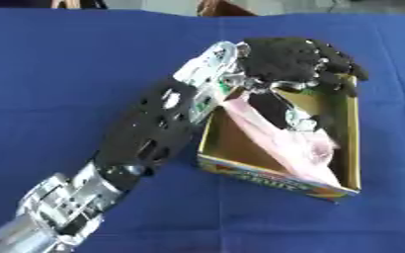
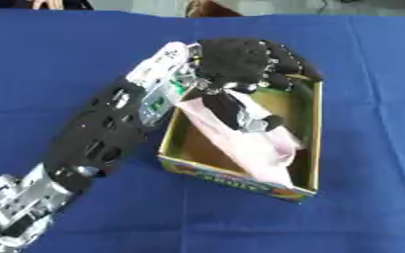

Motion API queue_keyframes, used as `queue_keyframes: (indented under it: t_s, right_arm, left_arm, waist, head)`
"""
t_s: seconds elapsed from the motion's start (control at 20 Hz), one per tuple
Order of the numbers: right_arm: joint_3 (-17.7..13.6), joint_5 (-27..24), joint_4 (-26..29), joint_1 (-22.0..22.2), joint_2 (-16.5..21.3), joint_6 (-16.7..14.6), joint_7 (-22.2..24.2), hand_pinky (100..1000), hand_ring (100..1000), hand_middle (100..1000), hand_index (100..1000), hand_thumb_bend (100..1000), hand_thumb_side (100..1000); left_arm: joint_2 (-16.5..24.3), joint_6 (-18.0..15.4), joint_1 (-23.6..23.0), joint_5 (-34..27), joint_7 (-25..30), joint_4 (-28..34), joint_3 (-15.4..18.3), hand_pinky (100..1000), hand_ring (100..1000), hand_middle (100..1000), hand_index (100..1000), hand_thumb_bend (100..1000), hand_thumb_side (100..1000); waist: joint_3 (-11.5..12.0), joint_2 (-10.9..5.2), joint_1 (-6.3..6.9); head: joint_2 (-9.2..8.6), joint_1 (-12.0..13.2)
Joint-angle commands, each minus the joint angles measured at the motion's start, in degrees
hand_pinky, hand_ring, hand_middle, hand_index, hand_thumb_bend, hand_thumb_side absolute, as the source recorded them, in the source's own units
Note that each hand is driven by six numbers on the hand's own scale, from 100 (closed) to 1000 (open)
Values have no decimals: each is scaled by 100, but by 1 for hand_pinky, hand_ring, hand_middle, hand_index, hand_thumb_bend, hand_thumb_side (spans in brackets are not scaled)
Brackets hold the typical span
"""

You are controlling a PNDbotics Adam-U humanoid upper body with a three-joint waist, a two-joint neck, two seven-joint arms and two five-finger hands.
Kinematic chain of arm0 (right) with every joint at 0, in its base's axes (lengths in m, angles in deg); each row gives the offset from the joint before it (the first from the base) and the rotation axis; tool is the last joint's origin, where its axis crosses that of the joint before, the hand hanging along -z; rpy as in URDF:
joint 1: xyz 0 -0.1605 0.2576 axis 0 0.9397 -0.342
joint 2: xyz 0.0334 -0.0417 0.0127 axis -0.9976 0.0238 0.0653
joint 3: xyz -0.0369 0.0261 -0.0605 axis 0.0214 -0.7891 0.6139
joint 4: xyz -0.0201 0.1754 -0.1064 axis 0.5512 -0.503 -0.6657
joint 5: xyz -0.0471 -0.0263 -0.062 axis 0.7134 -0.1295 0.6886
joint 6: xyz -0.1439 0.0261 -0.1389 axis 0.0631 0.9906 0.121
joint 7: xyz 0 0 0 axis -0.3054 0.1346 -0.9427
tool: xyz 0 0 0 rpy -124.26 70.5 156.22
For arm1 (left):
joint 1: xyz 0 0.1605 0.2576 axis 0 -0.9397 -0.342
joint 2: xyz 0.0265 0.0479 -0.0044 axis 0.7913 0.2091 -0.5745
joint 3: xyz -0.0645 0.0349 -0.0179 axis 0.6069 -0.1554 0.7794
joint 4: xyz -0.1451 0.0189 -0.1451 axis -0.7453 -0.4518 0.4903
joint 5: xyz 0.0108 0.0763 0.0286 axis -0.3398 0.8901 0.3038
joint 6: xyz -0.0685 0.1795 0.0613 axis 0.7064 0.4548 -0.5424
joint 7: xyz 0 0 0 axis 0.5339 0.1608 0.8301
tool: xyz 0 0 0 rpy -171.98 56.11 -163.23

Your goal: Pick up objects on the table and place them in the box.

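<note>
head stereo | looking down, close | both share box (image 1: 353, 143), table (image 1: 59, 59)

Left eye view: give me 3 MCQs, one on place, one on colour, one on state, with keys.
1. Where is the pink bag?
A. inside the box
B. on the cloth left of the box
C. at the table's near edge

2. What colour is the cloth on the table?
A. red
B. blue
C. green

3. What is the left hand doing?
A. resting flat on the cloth
B. hovering open far from the box
C. open over the box, fingers stretched out

Key:
1 A, the bag lies within the box walls.
2 B, blue cloth surrounds the box on all sides.
3 C, the hand sits above the box's far end with the fingers stretched out.
</note>
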Motion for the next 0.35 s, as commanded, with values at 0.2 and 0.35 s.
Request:
queue_keyframes:
  t_s: [0.2, 0.35]
  right_arm:
    - [-43, -7, 116, -52, 74, -10, 20, 688, 643, 720, 891, 100, 866]
    - [-45, -5, 116, -54, 77, -10, 22, 688, 643, 720, 891, 100, 866]
  left_arm:
    - [-27, 28, 60, 2, -3, 126, 64, 866, 926, 937, 909, 128, 942]
    - [-28, 22, 47, -44, 2, 156, 65, 848, 922, 933, 901, 114, 948]
  waist:
    - [9, -80, -28]
    - [21, -81, -25]
  head:
    - [-60, 30]
    - [-60, 22]
